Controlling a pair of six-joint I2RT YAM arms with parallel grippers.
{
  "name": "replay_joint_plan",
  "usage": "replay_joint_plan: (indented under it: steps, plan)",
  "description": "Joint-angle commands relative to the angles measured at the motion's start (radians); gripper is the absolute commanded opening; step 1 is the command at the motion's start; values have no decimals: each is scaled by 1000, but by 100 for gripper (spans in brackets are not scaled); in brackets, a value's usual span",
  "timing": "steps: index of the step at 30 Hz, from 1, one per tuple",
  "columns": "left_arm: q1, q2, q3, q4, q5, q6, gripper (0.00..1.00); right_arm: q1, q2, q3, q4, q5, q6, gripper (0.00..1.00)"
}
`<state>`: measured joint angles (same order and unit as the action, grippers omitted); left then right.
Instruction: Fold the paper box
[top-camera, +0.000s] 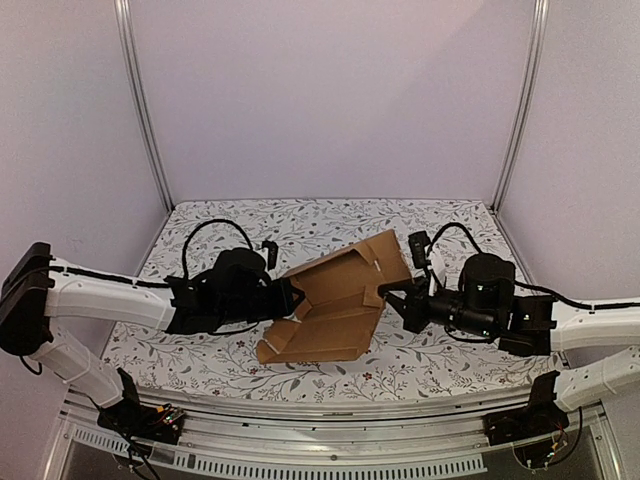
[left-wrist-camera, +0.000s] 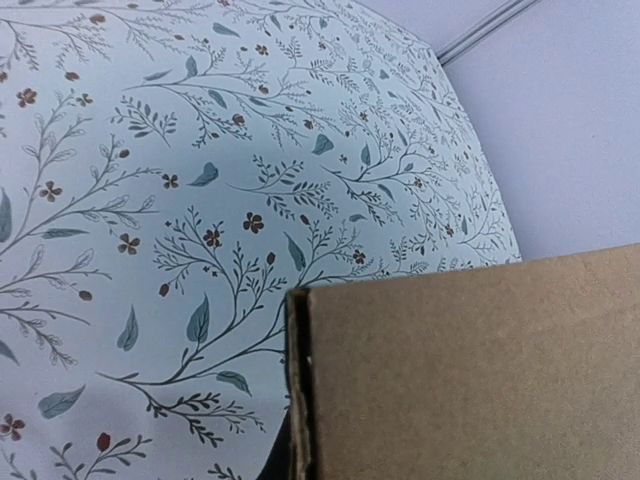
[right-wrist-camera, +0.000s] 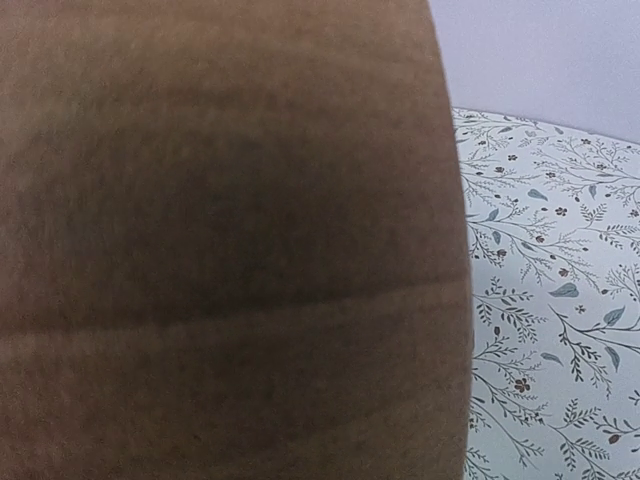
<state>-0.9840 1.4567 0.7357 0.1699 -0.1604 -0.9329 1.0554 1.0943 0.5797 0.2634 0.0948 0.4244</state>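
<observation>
Paper box (top-camera: 335, 300) half-folded on worktop (top-camera: 440, 365), long axis near-left to far-right; left tool (top-camera: 293, 297) and right tool (top-camera: 383, 296) pinched onto its opposite edges.

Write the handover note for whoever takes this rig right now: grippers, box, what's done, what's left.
Left gripper: shut on the box, at its left edge.
Right gripper: shut on its right edge.
Box: in the middle of the table, between the arms, tilted, its near corner apparently touching the table.
Done: some panels partly raised along their creases.
Left: fold the sides up fully and tuck the flaps; it is not yet a closed box.
</observation>
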Motion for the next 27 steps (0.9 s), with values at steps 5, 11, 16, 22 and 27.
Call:
replay_joint_plan:
  steps: [5,11,16,22,27]
  plan:
    - [0,-43,58,-79,-123,83,0,13,-99,8,-182,15,-13,0]
    - [0,-71,31,-135,-282,103,0,45,-195,13,-240,-35,-25,0]
    - [1,-90,9,-165,-418,97,0,97,-239,38,-238,-72,-48,0]
    - [-6,-101,1,-228,-534,92,0,137,-174,156,-262,-45,-81,0]
    - [-18,-120,-15,-232,-568,104,0,137,-52,271,-342,16,-124,0]
